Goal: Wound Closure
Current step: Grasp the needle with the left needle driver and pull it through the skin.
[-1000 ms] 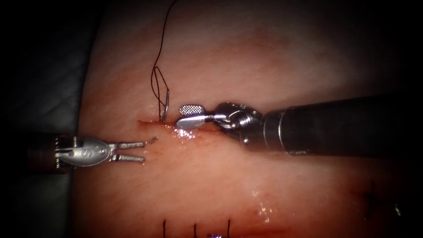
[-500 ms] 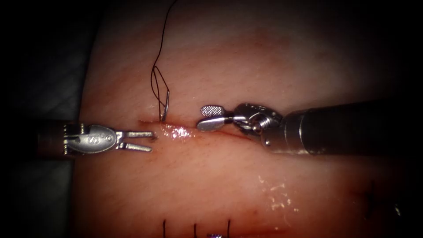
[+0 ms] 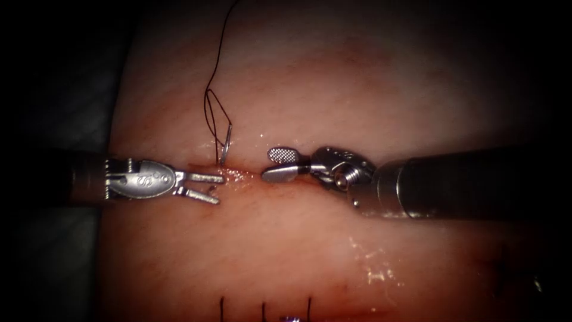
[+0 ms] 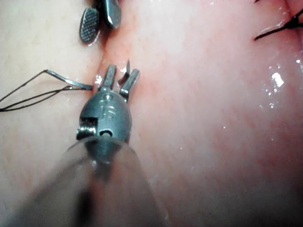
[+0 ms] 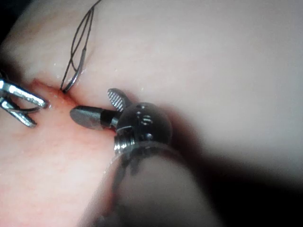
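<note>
The left arm's small steel needle driver [image 3: 208, 186] has come in along the cut, jaws spread around the emerging tip of the curved steel needle [image 3: 224, 145] without gripping it. The right arm's matching steel driver [image 3: 280, 164] has backed off to the right, jaws parted and empty. The needle stands in the pale pink pork tissue [image 3: 310, 77] at the cut's [image 3: 238, 174] left end, its rear rising above the cut, thin dark thread [image 3: 210, 110] looping toward the far edge. Judging by this, the tip awaits a pinch.
</note>
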